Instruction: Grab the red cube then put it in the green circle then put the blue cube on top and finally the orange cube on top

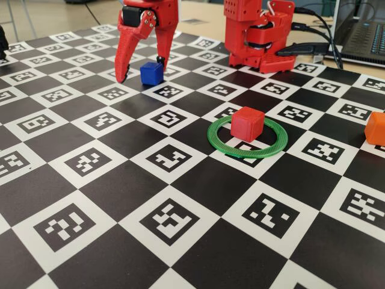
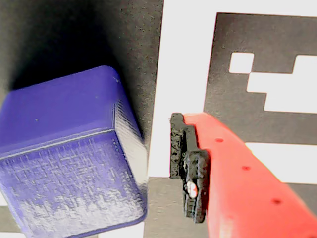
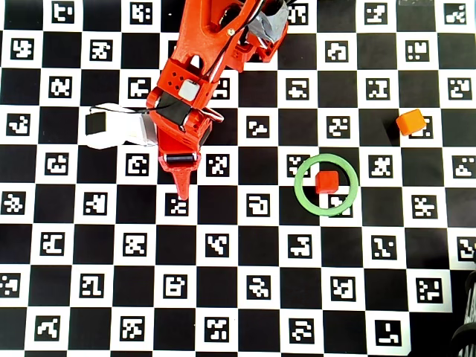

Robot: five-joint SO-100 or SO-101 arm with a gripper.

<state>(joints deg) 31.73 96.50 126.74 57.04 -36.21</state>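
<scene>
the red two-finger gripper [image 1: 142, 73] stands wide open and empty, its jaws straddling the small matte dark-blue plastic cube [image 1: 151, 73], which sits on the checkerboard mat [image 1: 108, 180], ready for closing.

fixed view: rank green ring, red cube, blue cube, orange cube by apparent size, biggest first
1. green ring, clearly the widest.
2. red cube.
3. blue cube, looks smaller, but it sits farther from the camera, so that is probably distance only.
Unranked: orange cube, cut off by the right edge.
</scene>
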